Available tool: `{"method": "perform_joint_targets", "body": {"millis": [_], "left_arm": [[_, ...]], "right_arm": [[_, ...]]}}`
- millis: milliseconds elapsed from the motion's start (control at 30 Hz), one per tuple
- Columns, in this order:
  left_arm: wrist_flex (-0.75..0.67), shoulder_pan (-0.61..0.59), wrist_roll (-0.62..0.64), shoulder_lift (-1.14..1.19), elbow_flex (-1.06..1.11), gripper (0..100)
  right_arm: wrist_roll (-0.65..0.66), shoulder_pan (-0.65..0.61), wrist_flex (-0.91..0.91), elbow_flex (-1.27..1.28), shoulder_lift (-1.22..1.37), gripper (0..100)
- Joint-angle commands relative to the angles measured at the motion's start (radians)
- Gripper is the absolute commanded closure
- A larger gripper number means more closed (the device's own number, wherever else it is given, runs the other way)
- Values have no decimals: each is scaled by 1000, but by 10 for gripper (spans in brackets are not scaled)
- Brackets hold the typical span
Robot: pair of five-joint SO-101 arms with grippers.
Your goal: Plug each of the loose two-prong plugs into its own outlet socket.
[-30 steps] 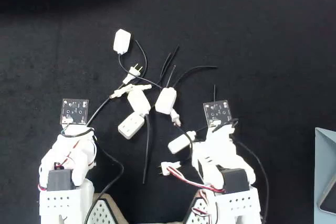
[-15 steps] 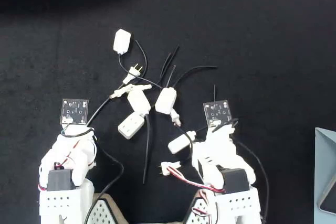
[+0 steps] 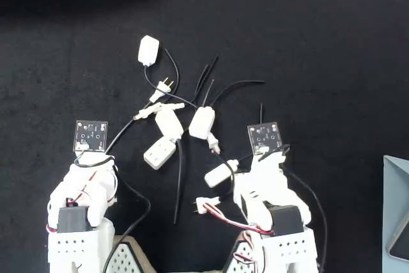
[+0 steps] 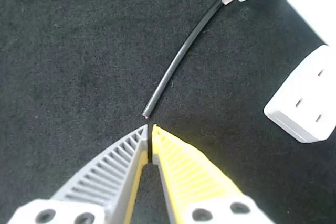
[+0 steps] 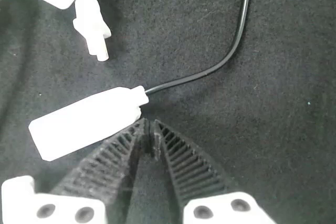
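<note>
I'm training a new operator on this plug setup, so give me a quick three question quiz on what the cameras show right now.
1. True or false: the left gripper is holding a plug.
2. What lies right beside the right gripper? A) a white oblong piece on a black cord B) a screwdriver C) a red ball
3. Fill in: the table cover is ___.
Key: 1 false, it is shut and empty. 2 A. 3 black.
</note>
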Motion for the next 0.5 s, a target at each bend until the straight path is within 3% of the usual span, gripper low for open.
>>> {"method": "perform_joint_targets", "body": {"millis": [0,333,467], "left_arm": [[2,2,5,5,18,969],[2,2,5,5,18,969],[2,2,5,5,18,969]], "right_arm": [[-5,8,9,-5,-81,986],[-5,12,6,-16,-81,986],[-3,14,6,-128,-81,986]]}}
